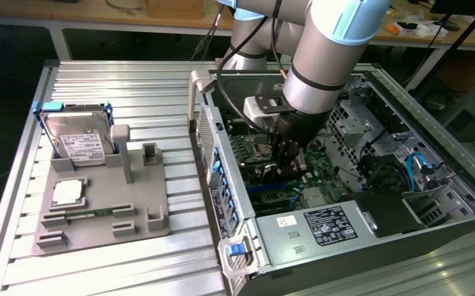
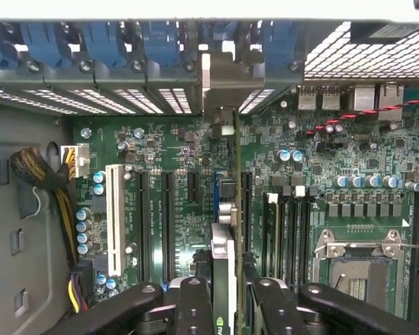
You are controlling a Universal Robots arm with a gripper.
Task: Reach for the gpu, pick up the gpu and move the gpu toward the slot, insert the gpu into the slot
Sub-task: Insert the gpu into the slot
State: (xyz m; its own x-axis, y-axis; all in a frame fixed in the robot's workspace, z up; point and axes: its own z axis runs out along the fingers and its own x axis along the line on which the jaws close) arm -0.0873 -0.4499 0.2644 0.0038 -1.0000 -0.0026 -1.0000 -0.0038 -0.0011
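The gpu (image 2: 224, 255) is showing edge-on in the wrist view, a thin card standing upright over the motherboard (image 2: 174, 209), with its silver end bracket (image 2: 220, 84) reaching toward the far rear wall (image 2: 126, 84) with the blue clips. It is looking light and stiff but fragile, a bare board likely to suffer from twisting or pressure on its parts, so the flat faces near the upper edge are seeming the safest hold. The gripper (image 2: 227, 307) is pinching it just there, a dark finger (image 2: 194, 307) pressing each face. Its lower edge is lining up with the long slots (image 2: 166, 216); whether it is touching one, I cannot tell. In the exterior view the arm (image 1: 320, 68) is reaching down into the open computer case (image 1: 434, 203), well apart from the hard drive (image 1: 77, 139) on the exterior view's left.
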